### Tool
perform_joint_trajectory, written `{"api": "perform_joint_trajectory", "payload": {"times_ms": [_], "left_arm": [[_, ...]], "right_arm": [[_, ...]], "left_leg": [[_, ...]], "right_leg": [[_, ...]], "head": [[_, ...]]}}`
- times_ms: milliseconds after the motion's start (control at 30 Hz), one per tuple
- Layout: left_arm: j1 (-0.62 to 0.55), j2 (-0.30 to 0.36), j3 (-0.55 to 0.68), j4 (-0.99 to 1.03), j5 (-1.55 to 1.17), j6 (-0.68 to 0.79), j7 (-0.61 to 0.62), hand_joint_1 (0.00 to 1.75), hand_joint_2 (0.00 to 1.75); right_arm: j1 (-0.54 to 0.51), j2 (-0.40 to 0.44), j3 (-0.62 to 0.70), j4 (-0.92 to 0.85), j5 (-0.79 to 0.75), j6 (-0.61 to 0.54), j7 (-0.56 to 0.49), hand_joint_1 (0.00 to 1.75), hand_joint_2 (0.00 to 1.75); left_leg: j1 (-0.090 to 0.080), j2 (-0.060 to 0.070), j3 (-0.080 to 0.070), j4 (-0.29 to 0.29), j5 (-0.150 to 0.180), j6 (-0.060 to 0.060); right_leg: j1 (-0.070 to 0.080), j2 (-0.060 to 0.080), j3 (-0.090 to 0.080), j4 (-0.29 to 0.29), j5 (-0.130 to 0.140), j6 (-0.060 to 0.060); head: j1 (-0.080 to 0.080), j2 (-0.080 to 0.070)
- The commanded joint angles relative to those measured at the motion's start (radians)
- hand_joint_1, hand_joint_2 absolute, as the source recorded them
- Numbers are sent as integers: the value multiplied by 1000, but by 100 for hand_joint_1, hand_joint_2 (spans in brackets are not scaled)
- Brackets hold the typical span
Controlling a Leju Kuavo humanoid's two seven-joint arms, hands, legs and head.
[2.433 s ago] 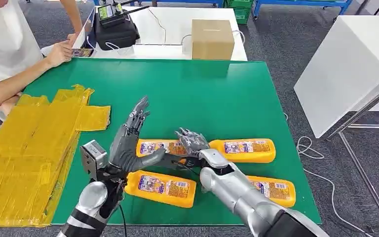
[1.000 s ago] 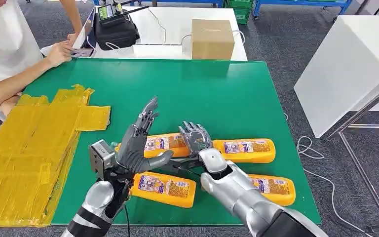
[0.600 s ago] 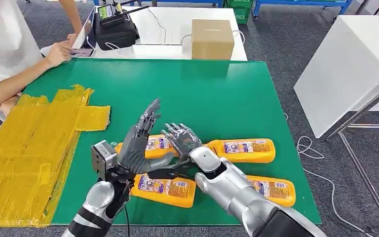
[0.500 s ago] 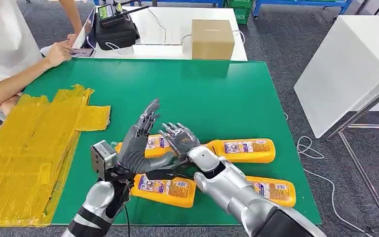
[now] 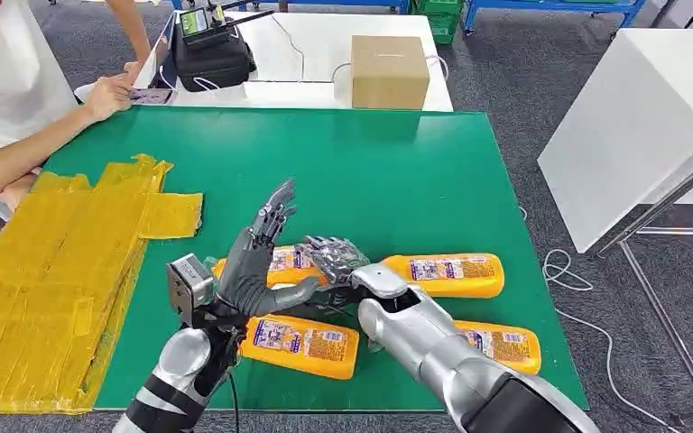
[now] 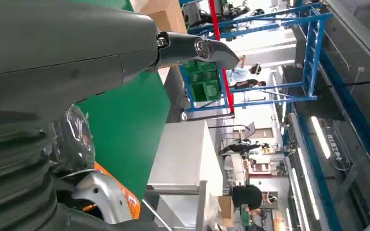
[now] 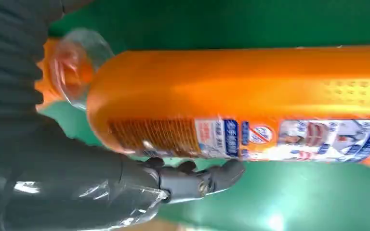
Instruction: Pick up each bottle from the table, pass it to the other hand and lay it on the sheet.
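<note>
Bottles lie on the green table point(image 5: 397, 162) in front of me, four orange ones with bright labels. My right hand point(image 5: 332, 259) holds one bottle point(image 5: 281, 263) near its base end, with my fingers curled over the top of it. In my right wrist view the same bottle point(image 7: 250, 101) fills the middle, and my thumb point(image 7: 192, 179) lies along its label side. I cannot tell if this bottle is off the table or still on it.

My left hand point(image 5: 254, 257) is right beside that bottle. It holds nothing. Its fingers point(image 5: 273, 209) are spread and point up and away from me, and its thumb point(image 5: 293, 293) sticks out under my right hand.

A second bottle point(image 5: 444, 273) lies just to the right of my right hand. A third bottle point(image 5: 300, 344) lies nearer to me, under my arms. A fourth bottle point(image 5: 502, 345) lies near the right front corner of the table.

The yellow sheet point(image 5: 50, 280) covers the left side of the table, well apart from the bottles. A person point(image 5: 18, 90) sits at the far left corner. A brown box point(image 5: 388, 70) stands on a white table behind the green one.
</note>
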Motion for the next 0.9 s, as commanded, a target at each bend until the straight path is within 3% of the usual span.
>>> {"api": "perform_joint_trajectory", "payload": {"times_ms": [33, 433, 900], "left_arm": [[-72, 10, -45, 97, 7, -8, 1, 0, 175], [-96, 4, -75, 112, 13, -22, -6, 0, 175], [-73, 1, -52, 108, 18, -8, -5, 0, 175]], "right_arm": [[-50, -20, -101, 62, -23, 72, 13, 0, 175], [-40, -36, -79, 66, 0, 43, 11, 0, 175], [-9, -1, 90, 71, 212, -109, 120, 0, 175]], "left_leg": [[0, 0, 2, 0, -1, -2], [1, -1, 2, 0, -1, -2], [1, 1, 3, 0, -1, -2]], "right_leg": [[0, -1, 4, 0, -1, -1], [1, -2, 4, 0, -1, -1], [1, 0, 5, -1, -1, -1]], "head": [[0, 0], [0, 0], [0, 0]]}}
